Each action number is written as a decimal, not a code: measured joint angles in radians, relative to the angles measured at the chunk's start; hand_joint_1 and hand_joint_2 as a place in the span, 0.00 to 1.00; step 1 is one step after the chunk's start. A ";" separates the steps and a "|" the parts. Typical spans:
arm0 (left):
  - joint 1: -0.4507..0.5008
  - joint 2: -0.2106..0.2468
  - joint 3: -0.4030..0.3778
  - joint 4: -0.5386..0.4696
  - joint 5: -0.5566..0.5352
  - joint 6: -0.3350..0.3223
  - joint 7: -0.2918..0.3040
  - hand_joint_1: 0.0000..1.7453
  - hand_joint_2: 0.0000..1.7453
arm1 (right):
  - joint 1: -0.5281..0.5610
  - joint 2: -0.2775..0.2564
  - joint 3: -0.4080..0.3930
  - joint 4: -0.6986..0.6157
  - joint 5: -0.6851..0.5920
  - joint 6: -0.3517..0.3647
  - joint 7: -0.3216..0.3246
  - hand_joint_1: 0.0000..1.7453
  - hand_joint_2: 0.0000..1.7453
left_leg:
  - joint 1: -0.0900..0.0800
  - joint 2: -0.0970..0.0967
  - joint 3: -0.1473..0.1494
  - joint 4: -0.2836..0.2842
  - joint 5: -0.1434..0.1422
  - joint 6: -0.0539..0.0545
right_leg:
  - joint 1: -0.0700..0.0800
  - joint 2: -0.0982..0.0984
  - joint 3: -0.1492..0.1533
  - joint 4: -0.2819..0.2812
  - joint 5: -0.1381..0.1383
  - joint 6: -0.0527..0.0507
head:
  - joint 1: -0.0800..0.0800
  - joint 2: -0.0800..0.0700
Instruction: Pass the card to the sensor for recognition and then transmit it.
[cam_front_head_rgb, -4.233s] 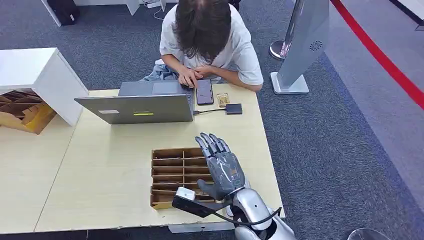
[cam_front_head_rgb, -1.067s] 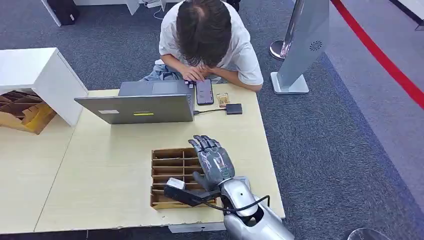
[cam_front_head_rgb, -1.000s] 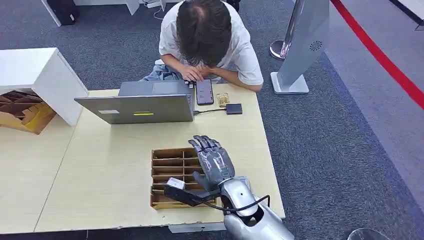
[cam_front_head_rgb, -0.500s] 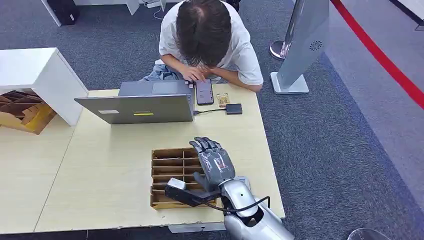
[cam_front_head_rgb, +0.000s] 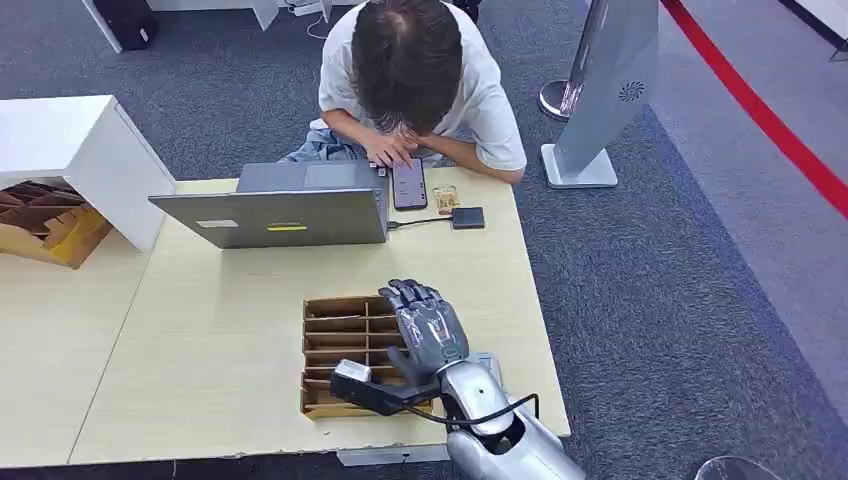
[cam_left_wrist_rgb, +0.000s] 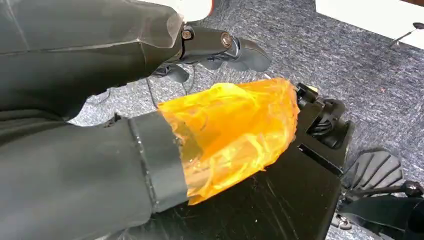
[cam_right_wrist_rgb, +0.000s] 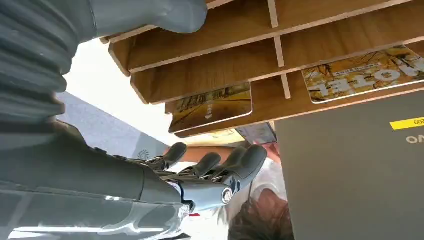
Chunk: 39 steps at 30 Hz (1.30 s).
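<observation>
One hand is doing the work here, my right hand (cam_front_head_rgb: 428, 335), and over the last few seconds it has come down and drawn back toward me: it stood raised and flat over the worktop (cam_front_head_rgb: 200, 340), and now it sits low over the right side of the wooden card tray (cam_front_head_rgb: 340, 350), fingers curling downward toward the slots. It holds nothing yet; the fingers are parted and bent, not clamped on anything. My left hand (cam_left_wrist_rgb: 220, 45) hangs beside my body over the carpet, fingers open, with nothing in it as far as I can tell.

The tray itself has not shifted. From my right wrist I can see two cards standing upright in its compartments: one card (cam_right_wrist_rgb: 212, 107) in the slot nearest my fingertips (cam_right_wrist_rgb: 247, 157), a second card (cam_right_wrist_rgb: 367, 75) in the neighbouring compartment. Neither is touched. I take the descent to mean the reach is nearly done and the pick is the step in hand; sensing and handing over are all ahead.

The small dark sensor box (cam_front_head_rgb: 467, 217) lies at the far edge by the laptop (cam_front_head_rgb: 280, 205), well apart from my hand, in front of the seated person (cam_front_head_rgb: 410, 80).
</observation>
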 joint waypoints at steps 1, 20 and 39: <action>0.000 0.000 0.000 0.000 -0.001 0.000 0.000 0.00 0.00 | 0.000 0.000 0.000 0.002 0.000 -0.001 0.000 0.24 1.00 | 0.000 0.000 0.000 0.000 0.000 0.000 | 0.000 0.000 0.000 0.000 0.000 0.000 | 0.000 0.000; -0.001 0.000 0.015 0.000 -0.018 -0.003 0.002 0.00 0.00 | -0.019 0.003 -0.014 0.011 -0.005 -0.013 0.000 0.31 1.00 | 0.000 0.000 0.000 0.000 0.000 0.000 | 0.000 0.000 0.000 0.000 0.000 0.000 | 0.000 0.000; 0.000 -0.001 0.021 0.000 -0.020 -0.009 0.008 0.00 0.00 | -0.019 0.003 -0.015 0.017 -0.005 -0.016 0.000 0.37 1.00 | 0.000 0.000 0.000 0.000 0.000 0.000 | 0.000 0.000 0.000 0.000 0.000 0.000 | 0.000 0.000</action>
